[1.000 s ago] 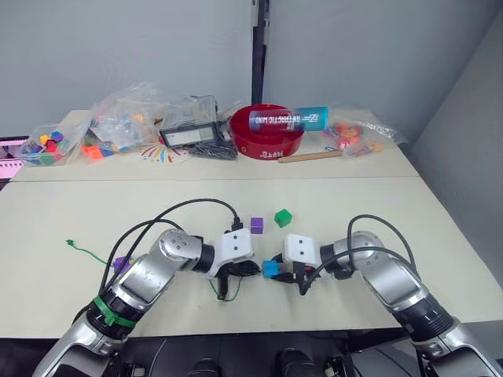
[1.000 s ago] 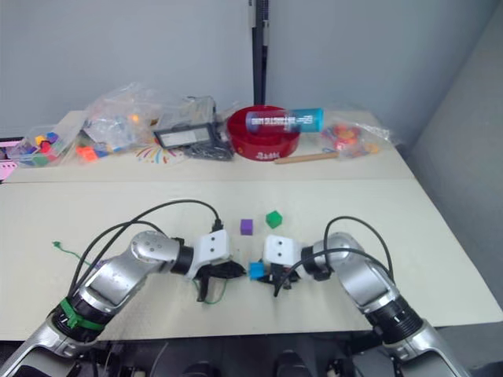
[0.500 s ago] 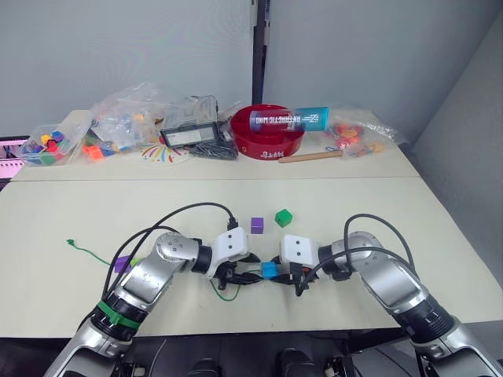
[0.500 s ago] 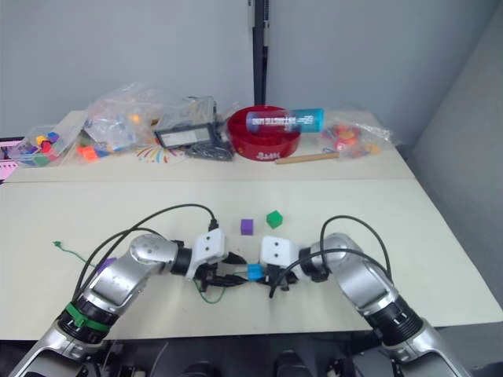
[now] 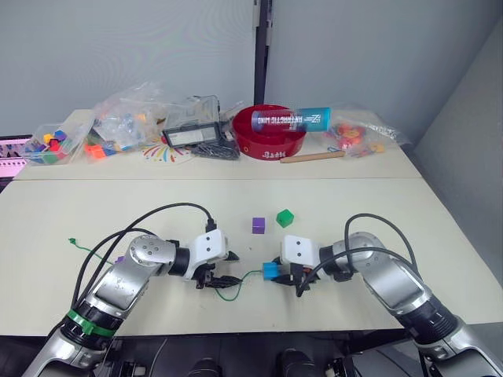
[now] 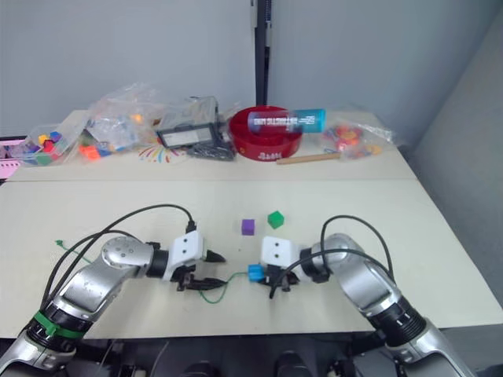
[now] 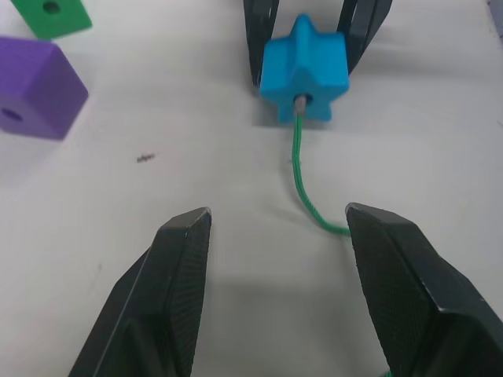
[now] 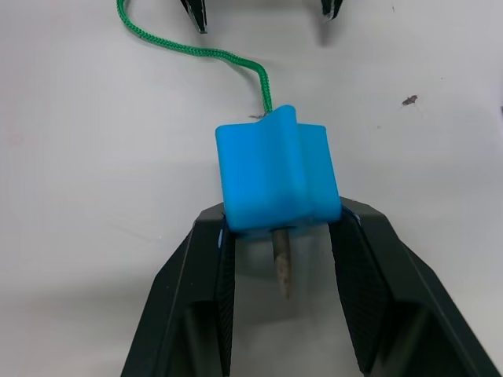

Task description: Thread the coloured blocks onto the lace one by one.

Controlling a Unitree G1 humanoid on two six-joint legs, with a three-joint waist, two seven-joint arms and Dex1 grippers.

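My right gripper is shut on a light blue block low over the table. The green lace enters the block's hole, and its stiff pale tip pokes out on the side facing my right wrist. To the left of the block my left gripper stands open, and the lace lies loose on the table under one of its fingers. The lace's far end rests at the left. A purple block and a dark green block lie just beyond the grippers.
At the back stand a red bowl with a blue bottle across it, clear bags of toy pieces, a black device and a wooden stick. A seam divides the two tabletops.
My left gripper opened, let go of the lace and drew back to the left. The lace now runs through the blue block, which my right gripper kept still.
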